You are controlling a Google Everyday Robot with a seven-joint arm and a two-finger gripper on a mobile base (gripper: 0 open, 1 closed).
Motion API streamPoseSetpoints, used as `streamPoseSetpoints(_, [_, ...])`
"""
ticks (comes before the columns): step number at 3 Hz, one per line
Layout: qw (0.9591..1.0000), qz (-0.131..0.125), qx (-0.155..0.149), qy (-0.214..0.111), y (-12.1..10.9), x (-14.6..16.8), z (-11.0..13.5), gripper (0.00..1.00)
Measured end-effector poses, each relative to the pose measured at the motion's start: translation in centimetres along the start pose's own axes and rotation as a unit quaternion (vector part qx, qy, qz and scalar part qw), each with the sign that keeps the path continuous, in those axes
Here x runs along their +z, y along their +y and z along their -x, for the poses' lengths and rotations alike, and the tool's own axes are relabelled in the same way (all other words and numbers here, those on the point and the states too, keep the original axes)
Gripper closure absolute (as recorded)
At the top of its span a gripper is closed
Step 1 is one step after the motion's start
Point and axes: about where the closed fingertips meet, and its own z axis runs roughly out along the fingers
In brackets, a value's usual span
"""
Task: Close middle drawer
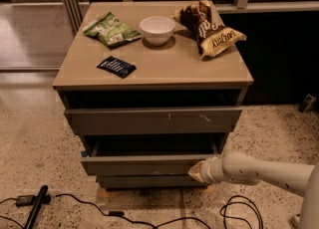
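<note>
The middle drawer (144,165) is a wide, shallow grey-taupe drawer with a plain front. It stands out a short way from the cabinet, and a dark strip of its inside shows above the front. My gripper (196,172) is at the end of the white arm (259,171), which comes in from the lower right. The gripper tip is against the right end of the drawer's front.
Above is the taller drawer front (154,120) with small light scratches; below is a narrower, darker front (149,181). On the cabinet top (164,68) are a white bowl (157,29), a green bag (111,30), a brown snack bag (209,26) and a dark packet (115,66). Cables (149,218) lie on the floor.
</note>
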Motion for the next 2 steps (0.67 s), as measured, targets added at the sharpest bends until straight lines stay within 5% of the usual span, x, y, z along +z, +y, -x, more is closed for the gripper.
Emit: streamPoseSetpoints(2, [1.0,0.0,0.0,0.0,0.02,0.0,-0.01,0.07])
